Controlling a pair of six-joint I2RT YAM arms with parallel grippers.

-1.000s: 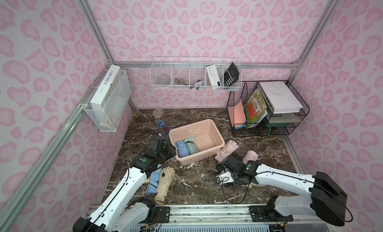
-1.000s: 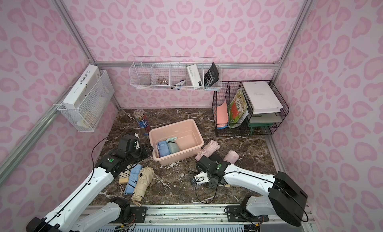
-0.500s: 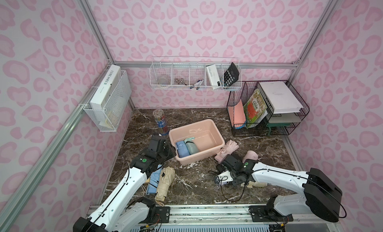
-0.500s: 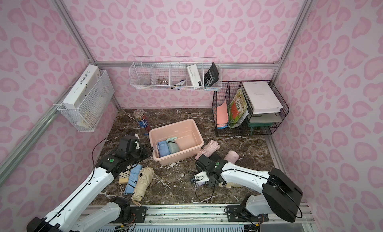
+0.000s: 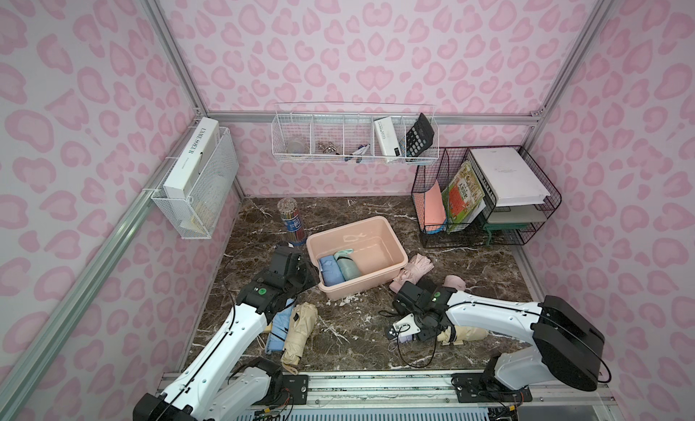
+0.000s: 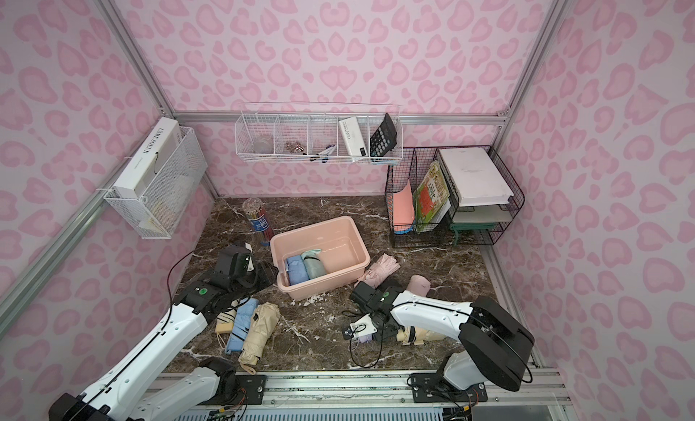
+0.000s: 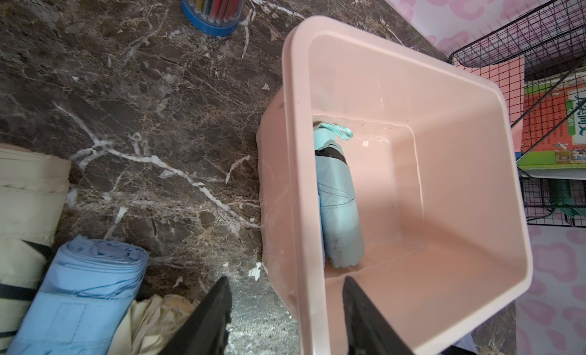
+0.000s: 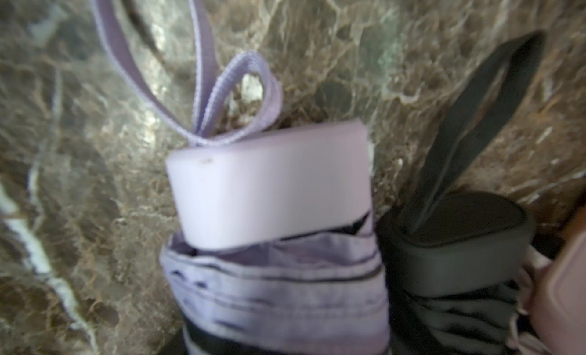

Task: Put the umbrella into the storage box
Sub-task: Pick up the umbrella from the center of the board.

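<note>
Your lilac umbrella (image 8: 279,274) lies flat on the tabletop (image 5: 349,212), out in front of the storage box (image 5: 361,287) and well apart from its near right corner. Its long axis runs across the front of the storage box rather than toward it, with the flat lilac handle and looped wrist strap leading. A black-handled umbrella (image 8: 456,242) lies just beside it, pointing the same way.

The right gripper (image 5: 415,330) sits low over the lilac umbrella. Its fingers are hidden under the wrist in both top views and fall outside the right wrist view, so you cannot tell whether they are grasping. That wrist view is blurred, and the frame edge cuts off the lilac body.

The left gripper (image 7: 286,279) has its fingers (image 7: 215,318) released, 1 on each side of the storage box's left rim. Inside lie 2 folded umbrellas side by side, a blue umbrella (image 5: 331,272) and a pale teal umbrella (image 5: 348,266). The rim hides the blue umbrella from the left wrist camera.

Against 1 second ago, the right arm's black shoulder housing has swung closer to the storage box. The left arm and the box's contents have not moved.
</note>
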